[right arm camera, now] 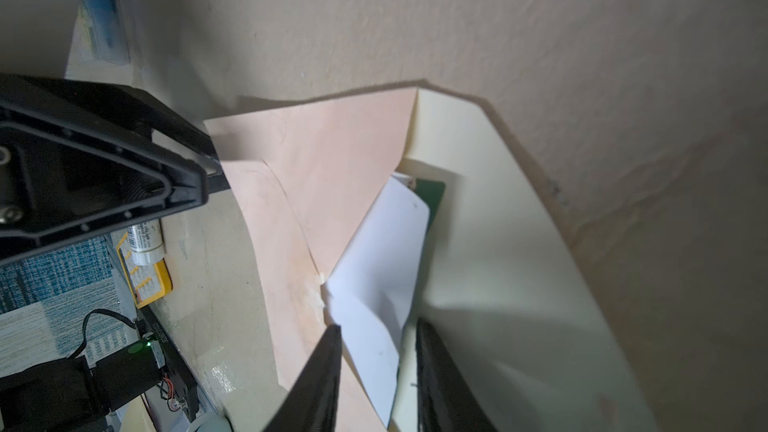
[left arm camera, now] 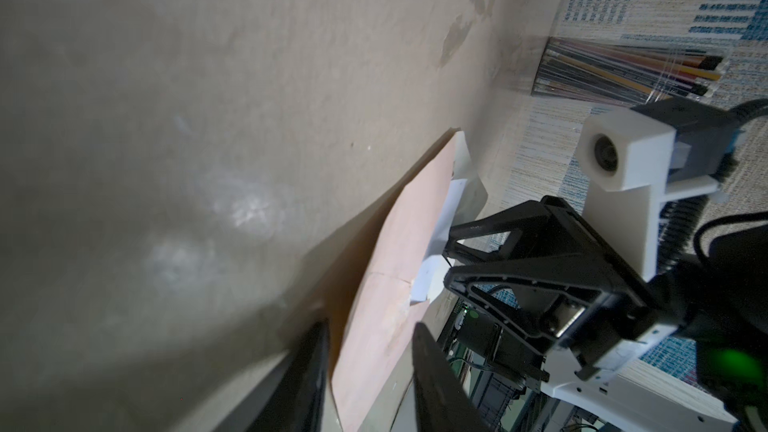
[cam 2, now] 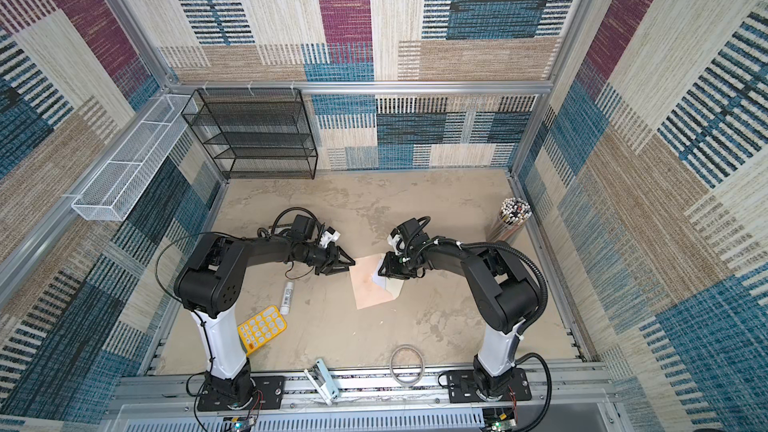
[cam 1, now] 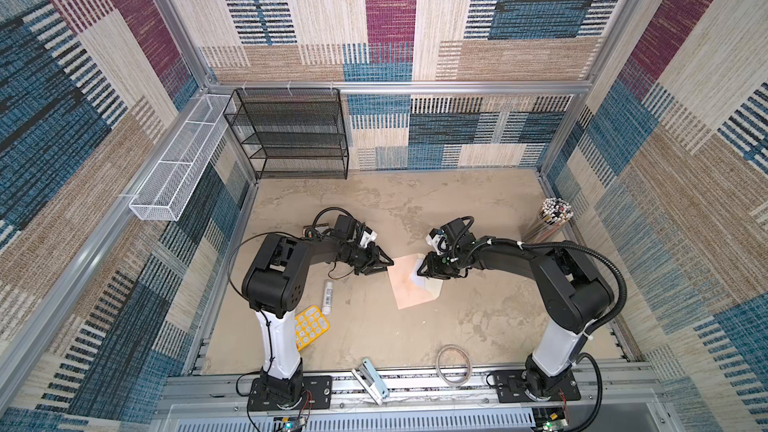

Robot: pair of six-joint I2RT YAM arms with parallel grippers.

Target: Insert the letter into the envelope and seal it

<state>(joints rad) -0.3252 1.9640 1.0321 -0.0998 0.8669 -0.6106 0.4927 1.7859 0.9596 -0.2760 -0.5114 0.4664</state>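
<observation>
The peach-pink envelope [cam 1: 405, 290] [cam 2: 368, 290] lies mid-table with its cream flap [right arm camera: 498, 263] open toward the right arm. The white letter [right arm camera: 382, 251] [cam 1: 417, 279], with a dark green border strip, is partly inside the envelope's mouth and curls upward. My right gripper [cam 1: 420, 271] [right arm camera: 379, 326] is over the mouth. Its jaws stand apart with the letter's free end between them. My left gripper [cam 1: 388, 265] [left arm camera: 371, 326] is at the envelope's [left arm camera: 395, 263] opposite edge, jaws apart astride that edge. In the left wrist view that edge is lifted off the table.
A yellow calculator [cam 1: 311, 324] and a white glue stick [cam 1: 328, 292] lie near the left arm. A pencil holder [cam 1: 548, 218] stands at the right wall, and a black mesh shelf [cam 1: 291, 135] and a white basket [cam 1: 174, 172] at the back left. A stapler [cam 1: 370, 380] and a ring [cam 1: 454, 363] sit at the front edge.
</observation>
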